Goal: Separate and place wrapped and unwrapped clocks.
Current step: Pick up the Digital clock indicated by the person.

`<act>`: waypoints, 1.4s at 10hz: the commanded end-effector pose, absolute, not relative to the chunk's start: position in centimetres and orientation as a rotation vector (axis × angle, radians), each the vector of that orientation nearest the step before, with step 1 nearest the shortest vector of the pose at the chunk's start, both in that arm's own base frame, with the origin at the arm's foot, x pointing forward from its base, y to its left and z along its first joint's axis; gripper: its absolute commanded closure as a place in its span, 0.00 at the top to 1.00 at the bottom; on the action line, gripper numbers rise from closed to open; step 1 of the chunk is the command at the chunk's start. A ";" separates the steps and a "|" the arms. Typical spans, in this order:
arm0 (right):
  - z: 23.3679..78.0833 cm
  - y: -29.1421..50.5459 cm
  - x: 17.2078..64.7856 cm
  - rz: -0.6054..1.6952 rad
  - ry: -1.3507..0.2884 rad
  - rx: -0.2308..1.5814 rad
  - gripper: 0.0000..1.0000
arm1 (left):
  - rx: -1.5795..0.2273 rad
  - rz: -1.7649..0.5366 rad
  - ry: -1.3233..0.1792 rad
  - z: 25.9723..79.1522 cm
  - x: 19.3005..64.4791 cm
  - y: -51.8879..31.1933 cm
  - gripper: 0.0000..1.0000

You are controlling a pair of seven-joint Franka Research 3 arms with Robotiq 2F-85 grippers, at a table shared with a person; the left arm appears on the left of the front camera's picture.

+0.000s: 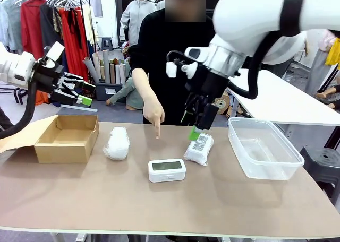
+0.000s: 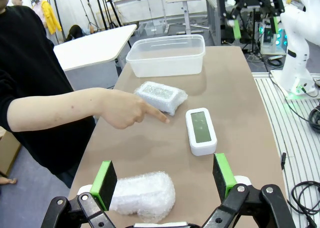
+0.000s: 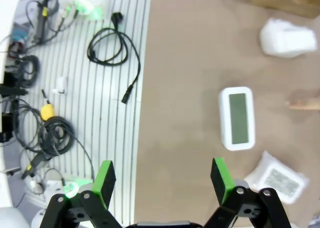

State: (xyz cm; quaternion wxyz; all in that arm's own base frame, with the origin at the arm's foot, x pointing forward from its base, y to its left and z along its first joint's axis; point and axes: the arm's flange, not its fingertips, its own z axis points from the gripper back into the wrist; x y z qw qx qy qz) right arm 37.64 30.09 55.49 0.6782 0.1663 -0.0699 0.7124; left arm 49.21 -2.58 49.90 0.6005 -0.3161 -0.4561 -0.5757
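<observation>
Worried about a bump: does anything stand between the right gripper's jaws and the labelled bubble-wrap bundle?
Nothing visible does. The right gripper, jaws open, hovers well above the labelled bundle with only air between them. The person's pointing hand is off to the side, clear of both.

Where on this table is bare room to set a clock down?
The whole near strip of the table, in front of the clock, lies bare from box to tub. Box and tub are empty too. The middle is crowded: plain bundle, the person's hand, labelled bundle and the right gripper above it stand close together.
</observation>
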 end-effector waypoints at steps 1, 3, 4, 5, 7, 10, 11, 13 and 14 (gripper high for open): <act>55.7 32.2 38.9 1.612 -0.033 0.356 1.00 | -0.732 -1.334 -1.059 49.9 49.2 -2.5 1.00; 53.8 33.9 39.4 1.659 0.062 0.359 1.00 | -0.732 -1.334 -1.059 49.9 49.2 -2.5 1.00; 52.5 35.0 39.6 1.689 0.125 0.350 1.00 | -0.732 -1.334 -1.059 49.9 49.2 -2.5 1.00; 51.5 35.9 39.6 1.712 0.169 0.352 1.00 | -0.732 -1.334 -1.059 49.9 49.2 -2.5 1.00; 49.3 36.7 39.6 1.750 0.196 0.263 1.00 | -0.732 -1.334 -1.059 49.9 49.2 -2.5 1.00; 46.0 36.7 39.7 1.800 0.020 0.019 1.00 | -0.732 -1.334 -1.059 49.9 49.2 -2.5 1.00; 45.3 36.7 39.7 1.798 -0.043 -0.044 1.00 | -0.732 -1.334 -1.059 49.9 49.2 -2.5 1.00; 42.6 36.3 40.3 1.761 -0.077 -0.059 1.00 | -0.732 -1.334 -1.059 49.9 49.2 -2.5 1.00; 41.4 35.8 41.0 1.747 -0.082 -0.066 1.00 | -0.732 -1.334 -1.059 49.9 49.2 -2.5 1.00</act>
